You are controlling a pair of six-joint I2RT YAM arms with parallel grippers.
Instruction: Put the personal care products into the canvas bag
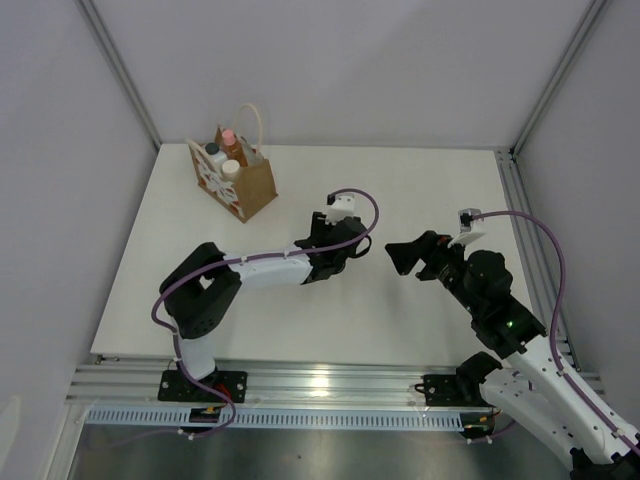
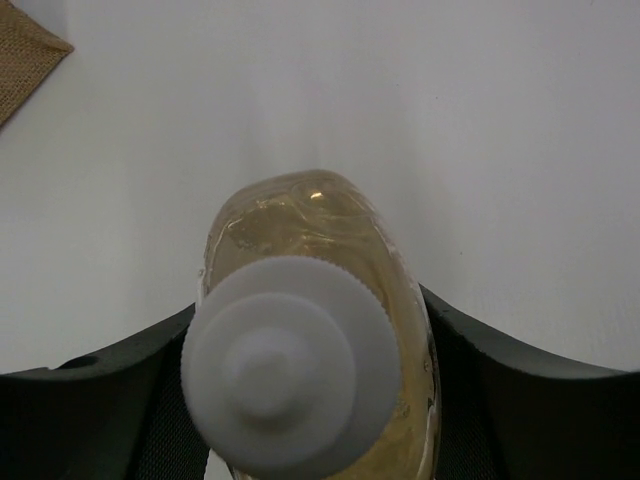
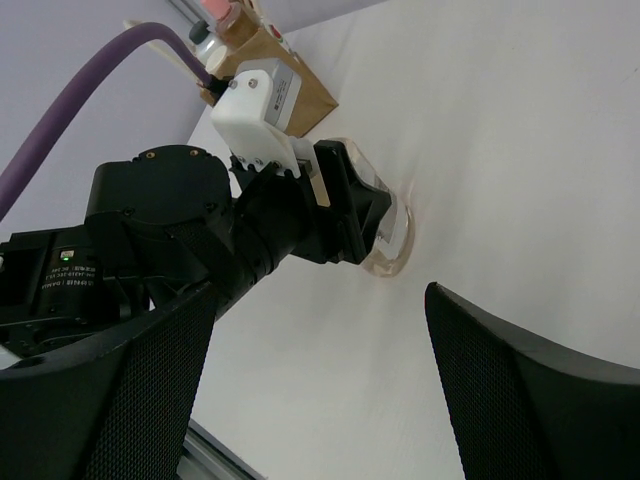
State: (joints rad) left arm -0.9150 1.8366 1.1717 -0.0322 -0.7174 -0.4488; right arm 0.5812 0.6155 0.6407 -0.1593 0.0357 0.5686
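Note:
My left gripper [image 1: 356,246] is part open around the tall amber bottle [image 2: 318,228] with the white cap [image 2: 290,365], near the middle of the table. In the right wrist view the bottle [image 3: 392,240] sits between the left fingers with its base at the table surface; I cannot tell if it touches. The canvas bag [image 1: 247,186] stands at the back left. It holds the peach bottle with the pink cap [image 1: 229,137], the white bottle [image 1: 213,153] and the cream bottle [image 1: 231,168]. My right gripper [image 1: 404,256] is open and empty, just right of the left gripper.
The bag's two cream handles [image 1: 255,118] stand up over its mouth. A corner of the bag [image 2: 22,55] shows at the far left of the left wrist view. A metal rail [image 1: 528,230] runs along the table's right edge.

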